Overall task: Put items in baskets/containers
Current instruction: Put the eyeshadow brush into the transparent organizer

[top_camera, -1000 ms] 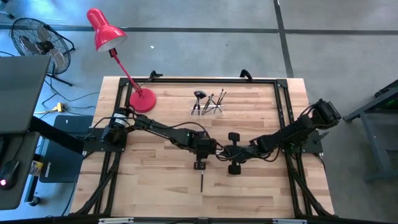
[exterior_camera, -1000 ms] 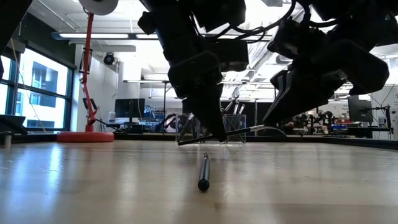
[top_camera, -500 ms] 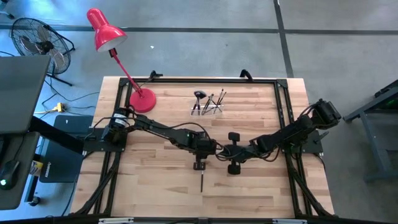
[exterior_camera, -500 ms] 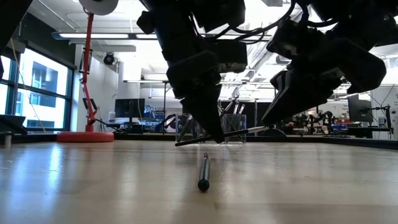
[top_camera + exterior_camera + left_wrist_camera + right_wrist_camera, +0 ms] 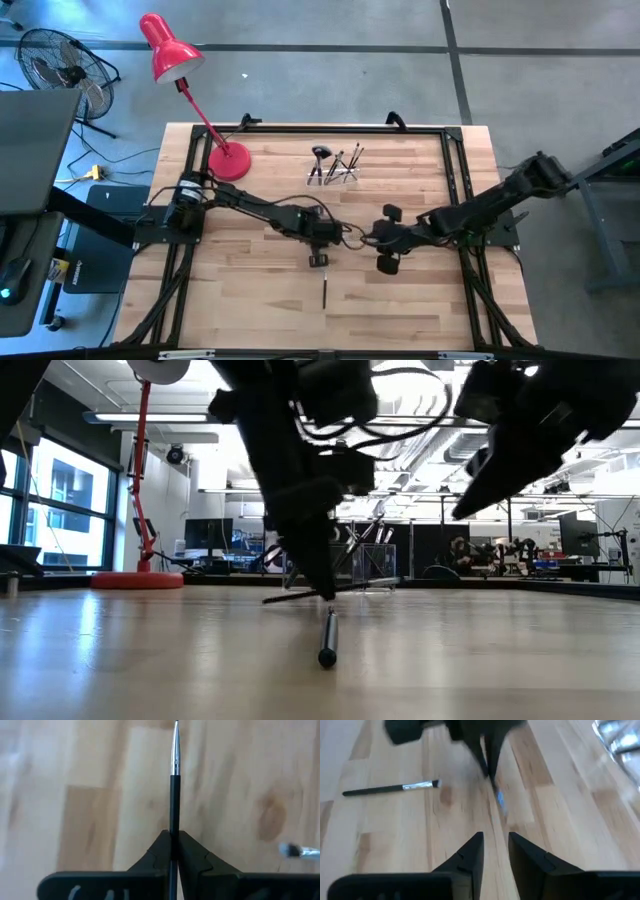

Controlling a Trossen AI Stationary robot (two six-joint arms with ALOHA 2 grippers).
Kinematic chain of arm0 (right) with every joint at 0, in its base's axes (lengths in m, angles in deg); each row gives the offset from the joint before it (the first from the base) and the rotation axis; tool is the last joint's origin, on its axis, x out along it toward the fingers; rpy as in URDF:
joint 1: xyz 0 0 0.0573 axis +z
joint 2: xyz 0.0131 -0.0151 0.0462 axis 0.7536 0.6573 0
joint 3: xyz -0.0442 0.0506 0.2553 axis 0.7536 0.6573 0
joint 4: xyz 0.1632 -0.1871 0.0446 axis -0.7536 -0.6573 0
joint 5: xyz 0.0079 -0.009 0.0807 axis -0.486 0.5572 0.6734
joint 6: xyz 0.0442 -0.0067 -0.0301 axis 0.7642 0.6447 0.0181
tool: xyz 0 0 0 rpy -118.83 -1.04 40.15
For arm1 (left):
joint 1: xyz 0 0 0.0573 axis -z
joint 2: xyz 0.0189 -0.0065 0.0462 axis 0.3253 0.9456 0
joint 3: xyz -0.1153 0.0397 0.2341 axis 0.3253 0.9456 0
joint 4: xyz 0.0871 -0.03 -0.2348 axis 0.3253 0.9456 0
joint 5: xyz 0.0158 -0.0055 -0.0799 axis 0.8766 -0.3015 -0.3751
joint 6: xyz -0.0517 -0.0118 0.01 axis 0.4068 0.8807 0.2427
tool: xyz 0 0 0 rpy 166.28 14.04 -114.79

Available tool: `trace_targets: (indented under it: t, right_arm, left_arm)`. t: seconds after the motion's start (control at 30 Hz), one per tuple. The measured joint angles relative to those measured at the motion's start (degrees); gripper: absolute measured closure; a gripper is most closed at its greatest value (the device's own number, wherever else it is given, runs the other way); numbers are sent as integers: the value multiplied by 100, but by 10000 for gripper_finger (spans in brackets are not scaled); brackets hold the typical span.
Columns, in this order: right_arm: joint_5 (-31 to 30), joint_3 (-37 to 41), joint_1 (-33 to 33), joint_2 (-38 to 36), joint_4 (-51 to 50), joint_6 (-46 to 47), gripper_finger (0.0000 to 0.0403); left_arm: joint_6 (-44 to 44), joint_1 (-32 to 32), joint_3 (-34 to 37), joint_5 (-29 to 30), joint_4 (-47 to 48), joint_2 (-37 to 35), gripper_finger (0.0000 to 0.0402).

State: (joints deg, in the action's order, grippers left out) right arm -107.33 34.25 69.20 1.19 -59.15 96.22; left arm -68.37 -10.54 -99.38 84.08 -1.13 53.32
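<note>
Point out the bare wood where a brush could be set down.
Free patches: the near right corner of the table, and the near left, beside the loose brush. Crowded: mid-table, where the left gripper holds a brush facing the right gripper, and the far edge around the clear holder and lamp base.

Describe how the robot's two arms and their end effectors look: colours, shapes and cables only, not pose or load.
Both arms are dark, jointed and slim, with black cables looping along them. The left end effector ends in two matte black fingers tapering to wedge-shaped tips on a broad black crossbar. The right end effector has the same black tapered fingers and crossbar. No markings are readable.
</note>
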Motion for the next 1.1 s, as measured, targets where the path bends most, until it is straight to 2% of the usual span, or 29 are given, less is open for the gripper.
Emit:
trace_targets:
  t: [0.23,0.33,0.43,0.57,0.67,0.73,0.9,1.0,1.1]
  right_arm:
    - [153,0,35,-595,-1242,1045,339]
    - [-57,8,79,-672,-1453,1199,357]
    - [-371,232,87,-677,-1255,1108,377]
    - [-333,971,-5,-671,-308,1409,399]
    - [-109,1699,-103,-671,941,1800,396]
    - [-23,2171,-166,-671,1832,2088,395]
    - [-20,2999,-327,-673,3531,2546,400]
    - [-18,3250,-455,-675,4085,2652,399]
    - [-14,3364,-583,-677,4362,2627,401]
  left_arm:
    - [372,-370,1104,-245,-1219,-821,394]
    - [456,-667,1561,-244,-2039,-1352,394]
    - [553,-1066,2010,-223,-3000,-1835,394]
    - [573,-1711,2624,-441,-4601,-2374,394]
    - [600,-2236,2965,-796,-6059,-2493,394]
    - [760,-2591,3198,-1042,-6701,-2476,394]
    - [1045,-3206,3385,-1297,-7770,-2140,394]
    - [1217,-3368,3453,-1626,-8104,-1830,394]
    - [1220,-3361,3401,-1717,-8474,-1614,394]
